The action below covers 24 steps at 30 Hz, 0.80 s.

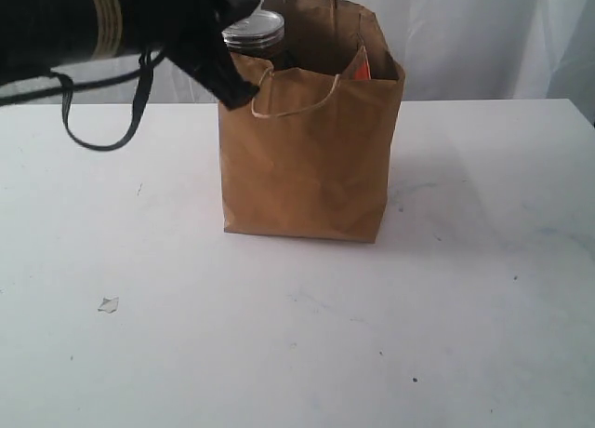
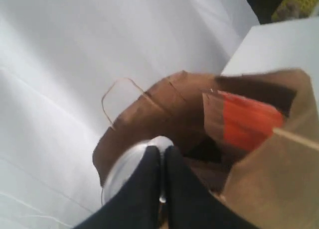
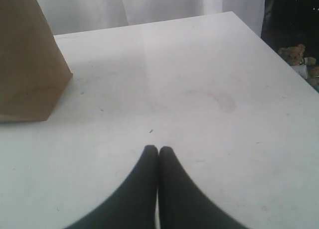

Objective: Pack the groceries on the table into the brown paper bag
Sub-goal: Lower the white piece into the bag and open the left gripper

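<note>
The brown paper bag [image 1: 307, 158] stands upright in the middle of the table [image 1: 465, 316]. My left gripper [image 1: 231, 28] hangs over the bag's open mouth, shut on the rim of the dark silver-topped can [image 1: 254, 28], which sits at the level of the bag's top. In the left wrist view the fingers [image 2: 149, 189] pinch the can's silver lid [image 2: 124, 169]. The orange-labelled brown pouch [image 2: 247, 120] stands inside the bag, its top showing [image 1: 361, 67]. My right gripper [image 3: 159, 150] is shut on nothing, low over the bare table [image 3: 209, 89]. The other groceries are out of view.
A small pale chipped mark [image 1: 109, 304] lies on the tabletop at the front left. A black cable loop [image 1: 98, 135] hangs under the left arm. The bag's corner [image 3: 30, 64] shows in the right wrist view. White curtain hangs behind the table.
</note>
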Motion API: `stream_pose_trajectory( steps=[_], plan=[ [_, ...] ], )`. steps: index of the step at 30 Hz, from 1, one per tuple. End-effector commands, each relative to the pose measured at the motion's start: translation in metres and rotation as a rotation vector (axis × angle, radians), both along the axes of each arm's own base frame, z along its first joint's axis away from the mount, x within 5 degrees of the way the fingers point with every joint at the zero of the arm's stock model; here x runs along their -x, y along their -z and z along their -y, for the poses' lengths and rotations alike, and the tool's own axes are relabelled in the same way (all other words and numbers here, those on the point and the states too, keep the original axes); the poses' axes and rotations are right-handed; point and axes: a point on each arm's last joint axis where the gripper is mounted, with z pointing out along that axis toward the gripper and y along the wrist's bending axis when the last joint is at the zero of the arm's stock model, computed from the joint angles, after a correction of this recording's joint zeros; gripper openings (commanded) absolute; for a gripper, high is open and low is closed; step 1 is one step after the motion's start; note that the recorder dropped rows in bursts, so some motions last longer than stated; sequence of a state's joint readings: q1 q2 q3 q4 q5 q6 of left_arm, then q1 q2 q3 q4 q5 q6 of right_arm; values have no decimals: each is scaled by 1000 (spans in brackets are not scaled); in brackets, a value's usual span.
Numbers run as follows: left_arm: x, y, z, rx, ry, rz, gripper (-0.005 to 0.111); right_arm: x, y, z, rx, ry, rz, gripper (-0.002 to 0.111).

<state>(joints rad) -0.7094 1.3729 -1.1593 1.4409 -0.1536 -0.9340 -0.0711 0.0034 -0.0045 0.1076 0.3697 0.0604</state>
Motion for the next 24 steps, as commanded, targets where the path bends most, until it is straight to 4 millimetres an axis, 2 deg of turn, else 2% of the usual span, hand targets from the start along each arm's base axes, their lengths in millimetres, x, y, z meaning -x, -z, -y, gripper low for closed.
stream_pose_trajectory(
  steps=[1, 4, 7, 12, 14, 18, 24],
  plan=[
    [-12, -18, 20, 143, 58, -36, 0, 0, 1, 1, -1, 10, 3, 0],
    [-26, -12, 35, 165, 88, -56, 0, 0, 1, 1, -1, 10, 3, 0],
    [-35, -1, 41, 225, 86, -132, 0, 0, 1, 1, -1, 10, 3, 0],
    [-43, 3, 54, 509, 285, -194, 0, 0, 1, 1, -1, 10, 3, 0],
    [-49, 7, 57, 592, 273, -218, 0, 0, 1, 1, -1, 10, 3, 0],
    [-62, 23, 57, 535, 175, -202, 0, 0, 1, 1, -1, 10, 3, 0],
    [-70, 41, 59, 366, 131, -152, 0, 0, 1, 1, -1, 10, 3, 0]
  ],
)
